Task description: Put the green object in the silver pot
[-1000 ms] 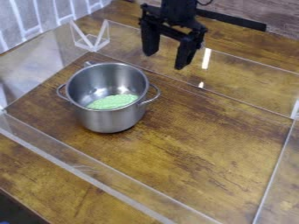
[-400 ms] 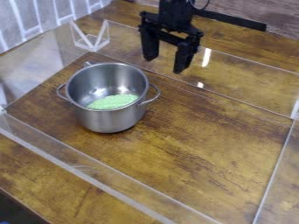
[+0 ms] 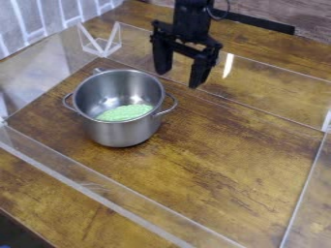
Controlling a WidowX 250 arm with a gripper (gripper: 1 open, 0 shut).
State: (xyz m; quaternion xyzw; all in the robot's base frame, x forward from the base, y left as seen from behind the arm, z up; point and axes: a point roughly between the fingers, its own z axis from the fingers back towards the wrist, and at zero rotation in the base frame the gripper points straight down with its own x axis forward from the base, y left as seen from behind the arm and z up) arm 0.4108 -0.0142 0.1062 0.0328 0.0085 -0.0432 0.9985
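Inside the round shiny steel pot [image 3: 120,107] lies the flat light-green oval piece [image 3: 124,112]; behind, apparently above the wooden table [image 3: 233,145], the black gripper [image 3: 179,70] hangs open and empty.

We have a single view, set high in front of the brown wooden table [image 3: 246,145] and looking steeply down and across it at middling range, taking in the round shiny steel pot [image 3: 120,107] and the arm's black fingers [image 3: 198,73] beyond.

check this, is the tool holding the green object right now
No, the green object lies inside the silver pot, and the tool is open and empty.
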